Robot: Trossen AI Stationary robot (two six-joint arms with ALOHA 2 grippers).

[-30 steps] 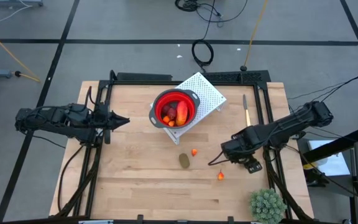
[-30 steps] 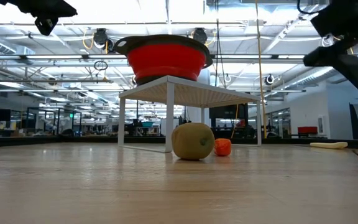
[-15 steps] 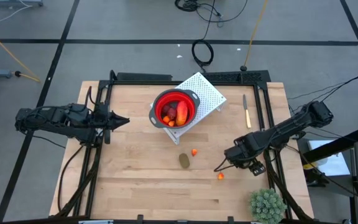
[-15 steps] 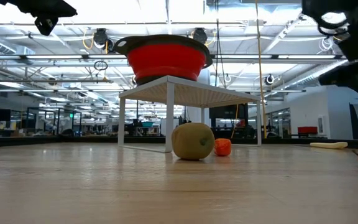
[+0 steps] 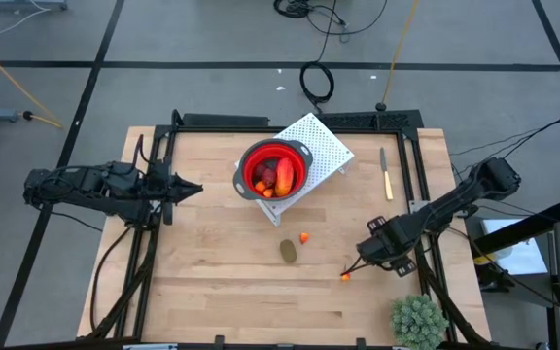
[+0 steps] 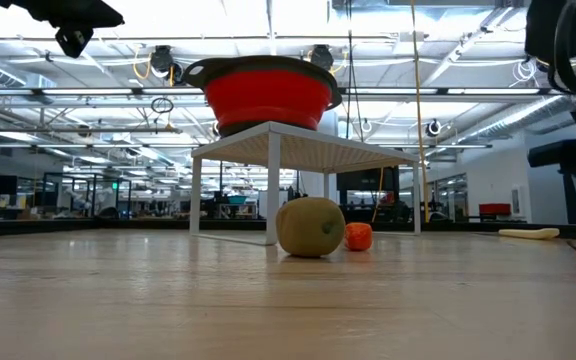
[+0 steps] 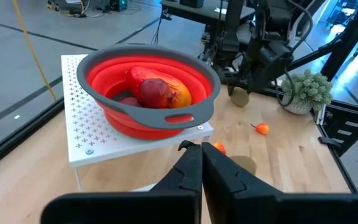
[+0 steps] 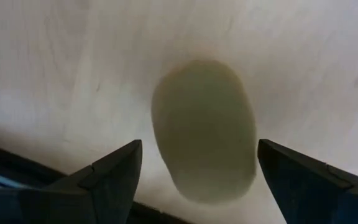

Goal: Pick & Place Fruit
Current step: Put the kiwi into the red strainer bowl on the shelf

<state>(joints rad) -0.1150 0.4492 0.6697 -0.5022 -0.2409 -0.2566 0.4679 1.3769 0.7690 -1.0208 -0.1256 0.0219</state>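
Fruit pick in progress: right hand lining up on a brown-green oval

Fruit is lying in two places. Several pieces, a dark red ball and a longer red-orange piece among them, are sitting inside the red bowl [image 5: 273,171] on its white perforated stand [image 5: 322,146]. Four are waiting on the counter [image 5: 212,282] below the bowl: a brown-green oval [image 5: 288,251], a small orange piece [image 5: 304,237] just beside it, and another orange bit [image 5: 345,276] and a second brown-green oval farther out.

Right hand [image 5: 362,264] is hovering low over that second oval, fingers [image 8: 107,171] spread wide and holding nothing. Left hand [image 5: 191,189] is waiting well away on the bowl's other side, fingers pressed together.

Judging by this, the reach step is in hand. Next call: lower over the oval, close gently, since it may roll.
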